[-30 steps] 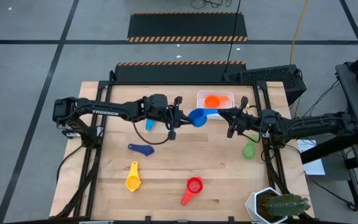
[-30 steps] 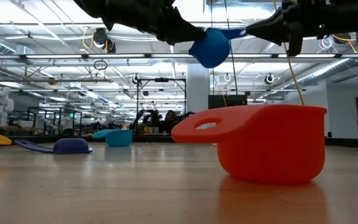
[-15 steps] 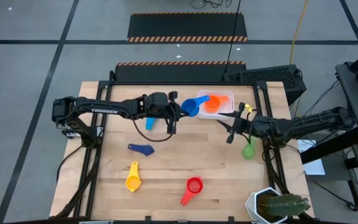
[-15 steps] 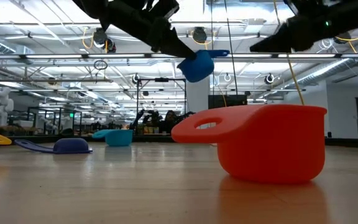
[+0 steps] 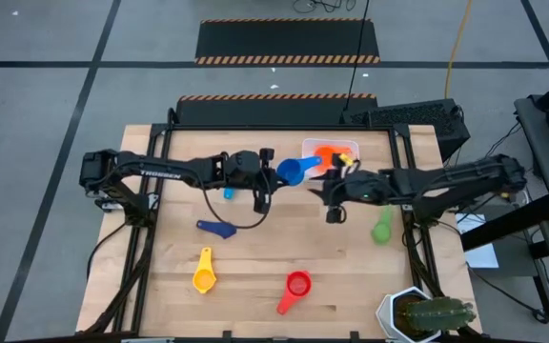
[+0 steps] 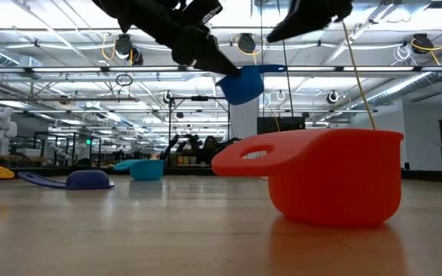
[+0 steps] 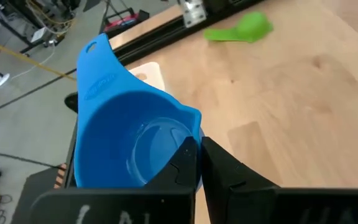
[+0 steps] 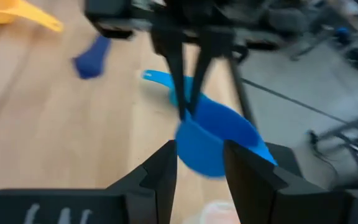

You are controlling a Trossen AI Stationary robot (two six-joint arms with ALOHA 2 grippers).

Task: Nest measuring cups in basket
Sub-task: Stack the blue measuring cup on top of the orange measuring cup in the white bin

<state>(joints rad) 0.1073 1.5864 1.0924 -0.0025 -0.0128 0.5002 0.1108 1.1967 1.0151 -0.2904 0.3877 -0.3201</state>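
My left gripper (image 5: pixel 273 173) is shut on the blue measuring cup (image 5: pixel 292 171), which hangs in the air just left of the white basket (image 5: pixel 353 146). An orange cup (image 5: pixel 326 154) lies in the basket. My right gripper (image 5: pixel 330 198) is open, off the table to the right of the blue cup, with nothing between its fingers (image 8: pixel 160 171). The light blue (image 5: pixel 227 192), navy (image 5: pixel 215 229), yellow (image 5: pixel 204 272), red (image 5: pixel 296 285) and green (image 5: pixel 381 227) cups lie on the table. My left gripper pinches the blue cup's wall at the rim (image 7: pixel 194 134), opposite the handle, one finger inside the bowl and one outside. The fingers come from the table's left, slanting down. The cup is lifted clear, mouth up, with its handle (image 7: pixel 98 68) pointing away from the gripper.
A white pot with a cactus (image 5: pixel 425 312) stands at the near right corner. The red cup (image 6: pixel 336 176) stands close in front of the low camera. Bare wood lies in the table's middle (image 5: pixel 294 233).
My right gripper has let go of the blue cup's handle and moved toward the table's left, and it has turned. The blue cup stays in my left gripper, shifted slightly toward the table's left and a little lower.
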